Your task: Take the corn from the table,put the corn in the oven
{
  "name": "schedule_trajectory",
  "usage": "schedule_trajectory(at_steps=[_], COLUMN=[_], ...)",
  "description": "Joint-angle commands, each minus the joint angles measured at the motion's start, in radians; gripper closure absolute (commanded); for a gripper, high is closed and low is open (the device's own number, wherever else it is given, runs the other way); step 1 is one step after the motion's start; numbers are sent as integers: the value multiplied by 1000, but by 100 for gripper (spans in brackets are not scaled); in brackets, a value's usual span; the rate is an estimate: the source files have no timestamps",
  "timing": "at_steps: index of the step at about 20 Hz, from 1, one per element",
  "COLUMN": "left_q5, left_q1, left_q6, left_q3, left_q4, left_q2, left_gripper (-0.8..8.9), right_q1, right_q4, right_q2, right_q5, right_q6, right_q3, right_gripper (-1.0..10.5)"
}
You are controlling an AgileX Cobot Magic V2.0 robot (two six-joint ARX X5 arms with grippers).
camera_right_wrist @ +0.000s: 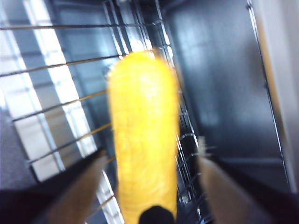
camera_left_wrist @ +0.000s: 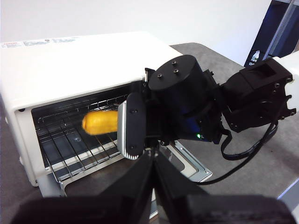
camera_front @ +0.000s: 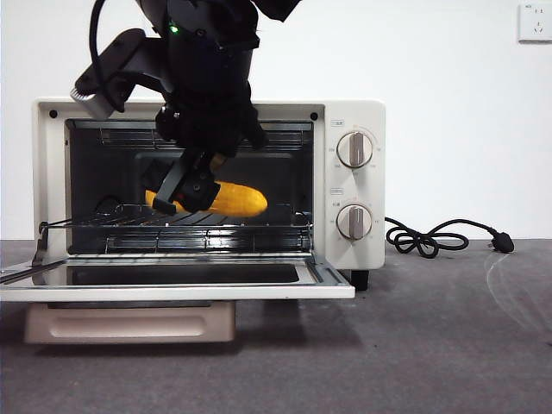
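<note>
The corn [camera_front: 235, 199] lay on the wire rack [camera_front: 259, 217] inside the oven [camera_front: 349, 185], lengthwise across the cavity, towards the middle. The oven's glass door [camera_front: 172, 278] was folded down flat, giving an arm room to reach in from above and in front.

The right gripper [camera_front: 185, 185] was inside the oven mouth, at the cob's left end as the front view showed it. In the right wrist view the corn [camera_right_wrist: 145, 140] ran straight out between the two jaws, and both jaws stood clear of it with gaps on either side, so the claw was apart. Judged from that: the cob had been released and was bearing on the rack, not on the gripper. Whether it touched the rack all along its length could not be told; the wrist picture was blurred.

The left gripper [camera_left_wrist: 153, 161] hung back, outside the oven and above the door, its jaws pressed together on nothing, apparently waiting clear of the working arm.

Placement looked essentially done. The rack wires run crosswise, so a rounded cob may roll slightly.
</note>
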Motion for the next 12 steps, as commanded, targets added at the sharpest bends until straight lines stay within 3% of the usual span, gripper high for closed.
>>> schedule_trajectory(at_steps=[1,8,12], left_q5=[-2,-2,-2], left_q1=[-2,-2,-2], left_q6=[-3,-3,-3], left_q3=[-1,-1,-2], left_q4=[1,1,1], left_q2=[-2,-2,-2], left_gripper=[818,818,818], right_q1=[5,56,91], right_q4=[4,7,12], right_q2=[16,16,14], right_q5=[13,90,188], right_q6=[41,58,60], right_q3=[5,5,5], right_gripper=[498,506,506])
